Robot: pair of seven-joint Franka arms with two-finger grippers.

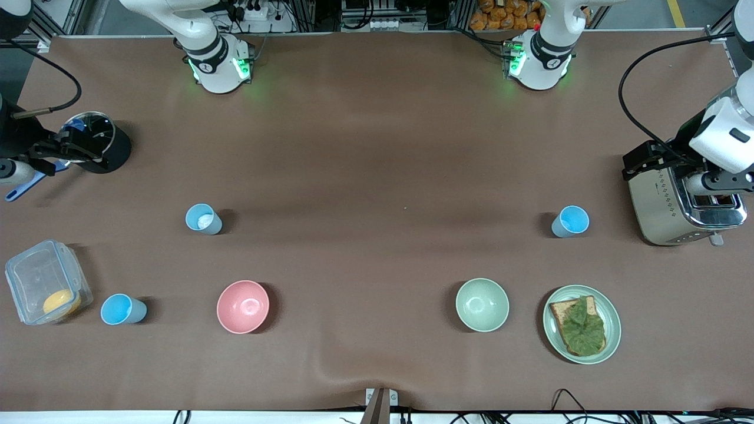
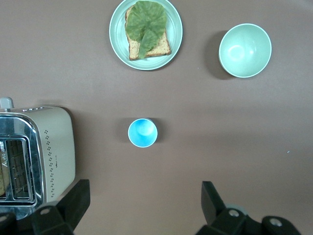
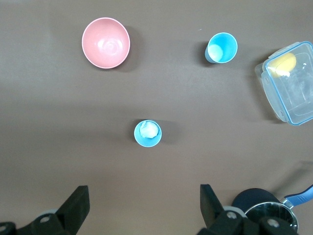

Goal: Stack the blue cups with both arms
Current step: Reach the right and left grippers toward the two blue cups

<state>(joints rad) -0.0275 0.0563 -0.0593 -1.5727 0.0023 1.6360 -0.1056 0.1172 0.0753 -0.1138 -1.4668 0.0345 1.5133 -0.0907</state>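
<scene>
Three blue cups (image 1: 204, 218) (image 1: 570, 221) (image 1: 122, 309) stand apart on bench, unstacked | left claw (image 2: 142, 208) spread over one | right claw (image 3: 142, 208) spread over another | stacking not begun

toaster (image 2: 36, 156) cut off by frame edge; both tool bases cropped

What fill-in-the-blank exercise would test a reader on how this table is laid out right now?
1. The table holds ____ blue cups, all upright.
2. The bread on the plate is topped with a ____ leaf.
3. The clear container holds something ____ in colour.
4. The left gripper has its fingers ____ above the table.

Missing words: three; green; yellow; open
</scene>
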